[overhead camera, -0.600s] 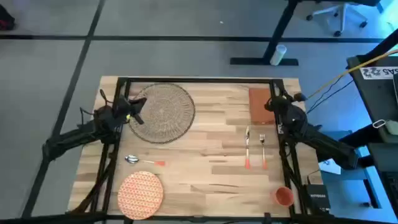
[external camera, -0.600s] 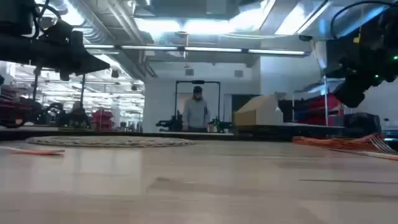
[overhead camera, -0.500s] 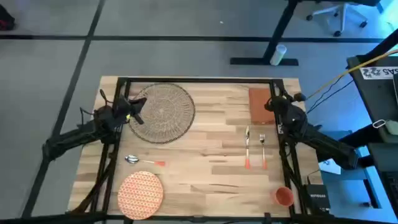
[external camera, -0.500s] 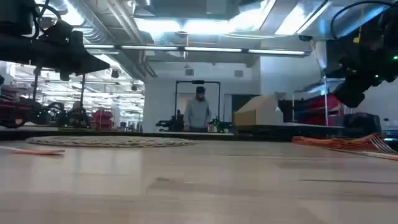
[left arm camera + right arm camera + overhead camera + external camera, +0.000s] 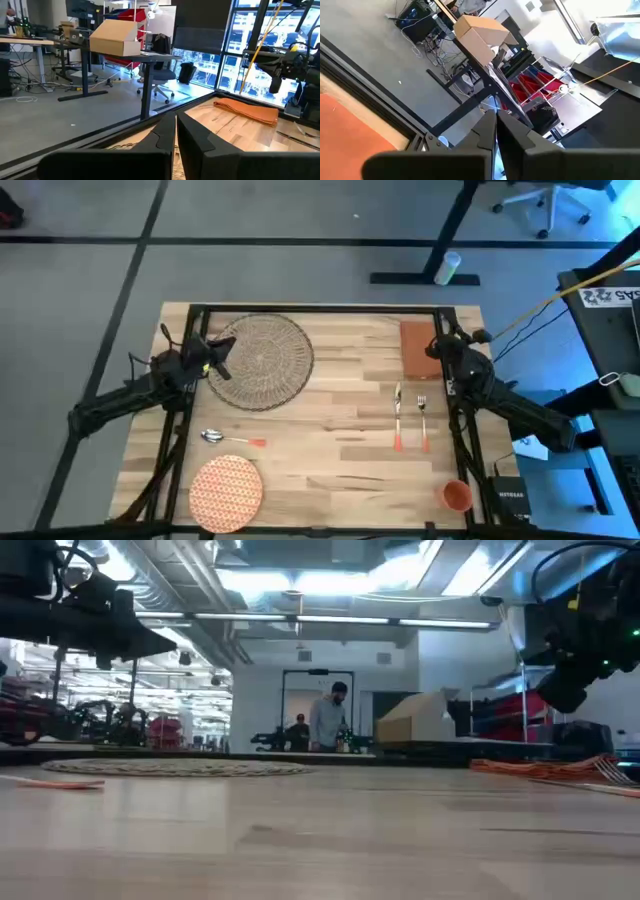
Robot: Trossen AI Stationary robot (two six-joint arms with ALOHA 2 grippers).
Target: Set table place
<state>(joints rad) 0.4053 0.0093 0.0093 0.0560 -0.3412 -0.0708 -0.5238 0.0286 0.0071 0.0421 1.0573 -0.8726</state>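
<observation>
Nothing on the table (image 5: pixel 330 450) has shifted since the earlier frames, only a person (image 5: pixel 327 720) in the room beyond; both clenched grippers, left gripper (image 5: pixel 222 348) over the placemat (image 5: pixel 259 360) edge, right gripper (image 5: pixel 435 346) beside the napkin (image 5: pixel 418 348), probably wait to begin, plate (image 5: pixel 226 488) nearer than the placemat.

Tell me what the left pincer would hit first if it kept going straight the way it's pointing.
Probably nothing close: the left pincer, shut, hangs over the placemat aiming level over the table's far edge toward the desk and chair beyond, though depth is unclear.

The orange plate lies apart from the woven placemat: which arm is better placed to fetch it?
Probably the left: its hand hovers over the placemat, on the plate's side of the table.
</observation>
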